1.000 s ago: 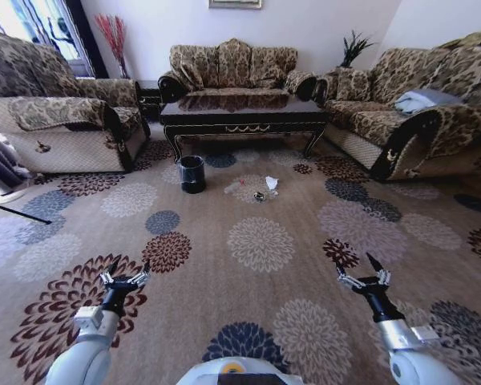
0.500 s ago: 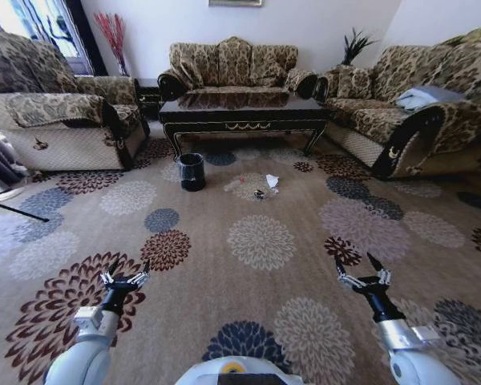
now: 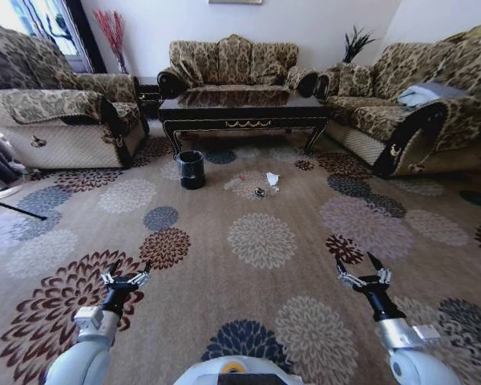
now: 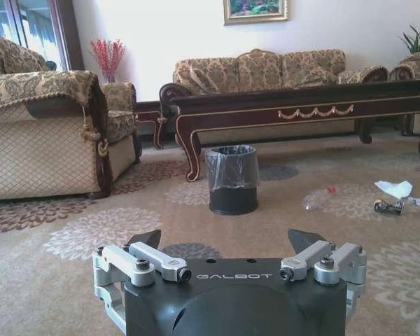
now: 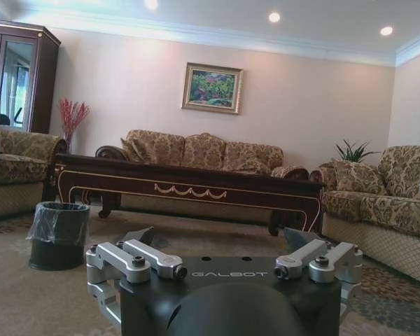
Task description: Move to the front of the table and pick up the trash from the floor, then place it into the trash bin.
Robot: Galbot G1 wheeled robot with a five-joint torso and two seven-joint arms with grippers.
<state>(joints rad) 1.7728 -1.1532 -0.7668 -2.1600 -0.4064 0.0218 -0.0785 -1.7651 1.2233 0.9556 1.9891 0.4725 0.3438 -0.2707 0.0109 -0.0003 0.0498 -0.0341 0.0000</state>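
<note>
**Litter ahead of us, both grippers spread wide**

We hold our left gripper (image 3: 127, 271) and right gripper (image 3: 359, 267) well above the floor (image 3: 224, 281), both spread wide with nothing in them. The trash (image 3: 256, 186) lies well ahead, between the two grippers: a clear bottle (image 4: 319, 199), crumpled white paper (image 4: 394, 188) and a dark wrapper (image 4: 386, 206). The trash bin (image 3: 191, 169) stands ahead of our left gripper, beside the litter. The table (image 3: 244, 113), a dark glossy surface, sits just beyond them

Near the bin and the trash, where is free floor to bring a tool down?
Bare carpet lies between the bin and the bottle, and all along the near side of the trash. Crowded: bottle, paper and wrapper lie close together before the table.
</note>
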